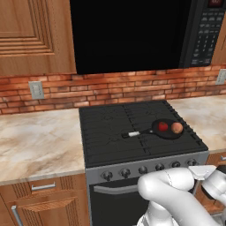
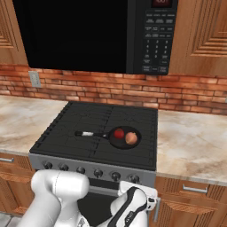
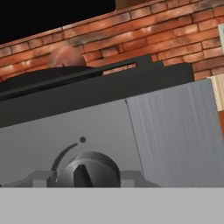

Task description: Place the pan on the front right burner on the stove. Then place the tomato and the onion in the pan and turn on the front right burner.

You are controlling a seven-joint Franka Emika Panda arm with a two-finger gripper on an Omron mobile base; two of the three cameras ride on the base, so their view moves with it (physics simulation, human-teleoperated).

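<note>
- Pan (image 1: 167, 129) sits on the front right burner (image 1: 178, 137) of the stove (image 1: 132, 165), holding tomato (image 1: 163, 126) and onion (image 1: 177, 127).
- Remaining item: knob (image 3: 89, 171), rigid, smooth, likely slippery; best pinched across its raised ridge.
- Gripper (image 3: 87, 178) flanks the knob; contact cannot be confirmed.

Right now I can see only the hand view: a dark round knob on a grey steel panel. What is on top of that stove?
Observer: The pan sits on the front right burner of the stove.
Operator: Is anything in it?
Observer: Yes, the tomato and the onion lie side by side in it, the tomato nearer the handle.
Operator: Which knob am I looking at?
Observer: It looks like the rightmost knob in the row along the stove's front.
</note>
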